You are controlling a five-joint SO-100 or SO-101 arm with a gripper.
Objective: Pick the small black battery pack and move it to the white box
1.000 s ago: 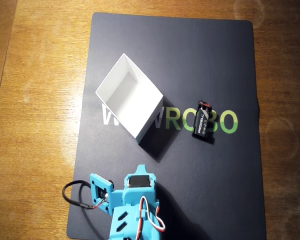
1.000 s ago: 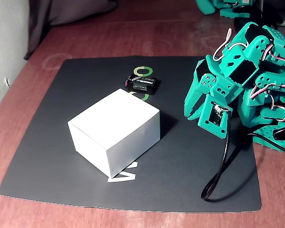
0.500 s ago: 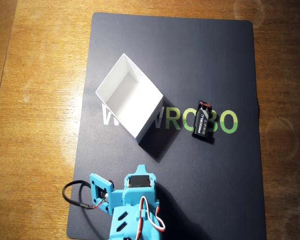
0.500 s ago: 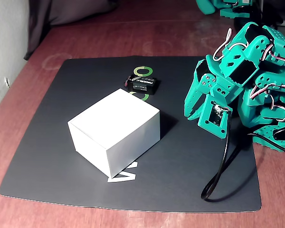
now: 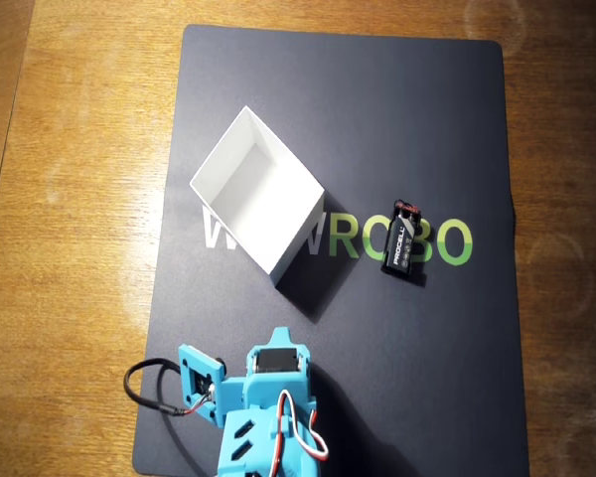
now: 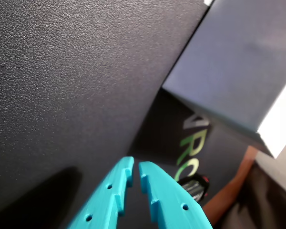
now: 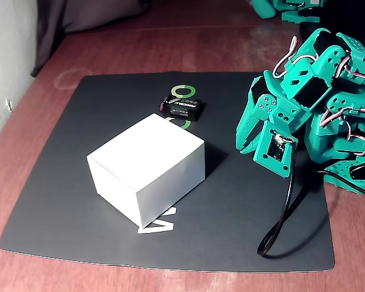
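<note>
The small black battery pack [image 5: 405, 248] lies flat on the black mat, right of the white box [image 5: 296, 250] in the overhead view, with its red-wired end pointing away from the arm. In the fixed view the battery pack [image 7: 182, 107] sits just behind the white box [image 7: 147, 164]. My gripper [image 6: 135, 167] is shut and empty, its teal fingers almost touching, held low over the mat near the arm's base. From the wrist view, the box [image 6: 238, 71] is at the upper right and the battery pack [image 6: 193, 187] peeks out beyond the right fingertip, well apart from it.
A black mat [image 5: 427, 119] with green and white lettering covers the wooden table [image 5: 70, 149]. The folded teal arm [image 7: 304, 91] stands at the mat's edge, and a black cable loop [image 7: 280, 225] lies on the mat beside it.
</note>
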